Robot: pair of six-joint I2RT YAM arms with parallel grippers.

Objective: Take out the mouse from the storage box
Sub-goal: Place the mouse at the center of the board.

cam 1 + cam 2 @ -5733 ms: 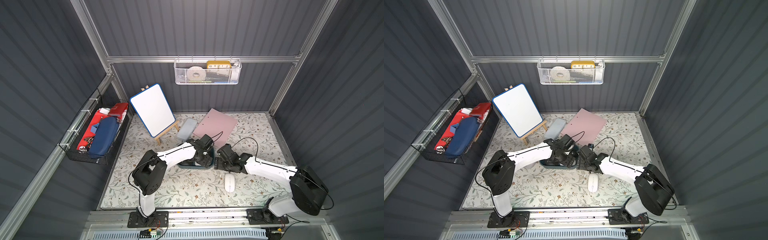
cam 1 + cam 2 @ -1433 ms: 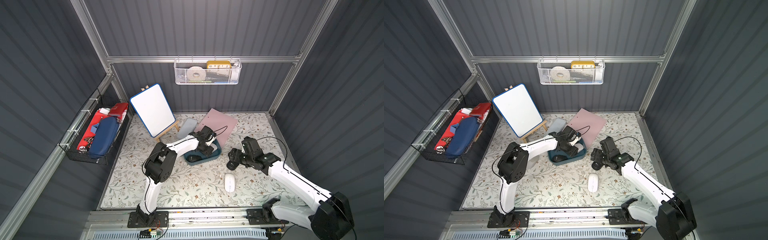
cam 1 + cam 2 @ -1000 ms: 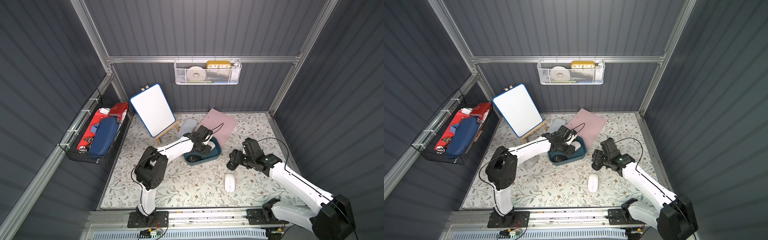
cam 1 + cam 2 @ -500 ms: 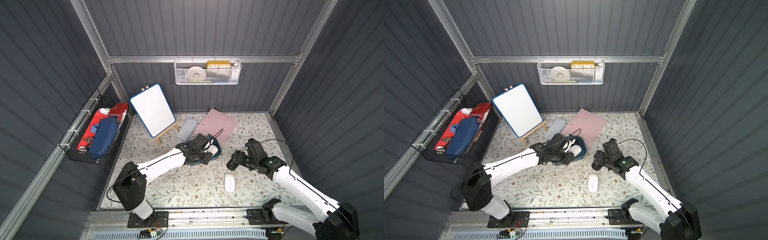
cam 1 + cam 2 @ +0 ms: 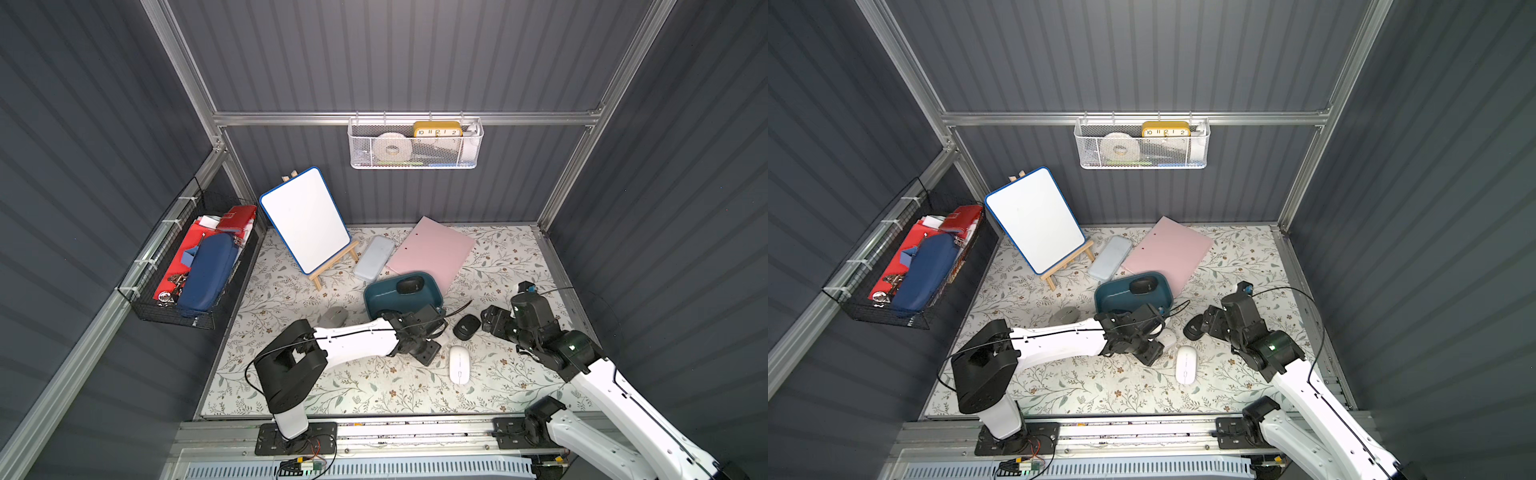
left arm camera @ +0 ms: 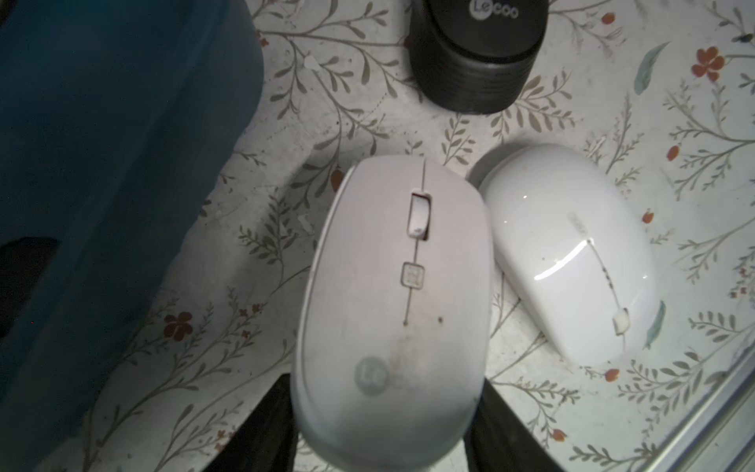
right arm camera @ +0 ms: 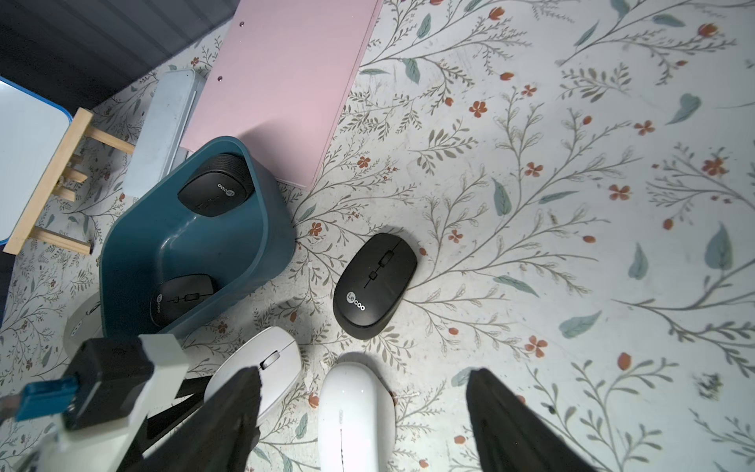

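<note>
Half a second back the left gripper (image 6: pixel 384 392) hung over the storage box (image 5: pixel 376 297) with the mouse (image 6: pixel 392 310); now it has swung out past the box's front wall and down low over the floral mat (image 5: pixel 332 386). That mouse is matte off-white, a rounded oval with a scroll wheel, a small square button behind it, a thin seam along its back and brownish smudges near the tail, where a round grey badge reads "Le". It is outside the teal box, just in front of its near wall, on or just above the mat; I cannot tell which. Its tail end sits between the two black fingers (image 6: pixel 261 429), which pinch its sides. Against its flank lies a glossy white mouse (image 6: pixel 572 253), touching or nearly so. Beyond the held mouse's nose rests a black mouse (image 7: pixel 374 284) marked "Lecoo". Two more black mice (image 7: pixel 214 192) lie inside the box, one plainly showing the same logo. Near the black mouse on the mat, the right gripper (image 7: pixel 363 374) hovers with its fingers spread wide and nothing between them.
</note>
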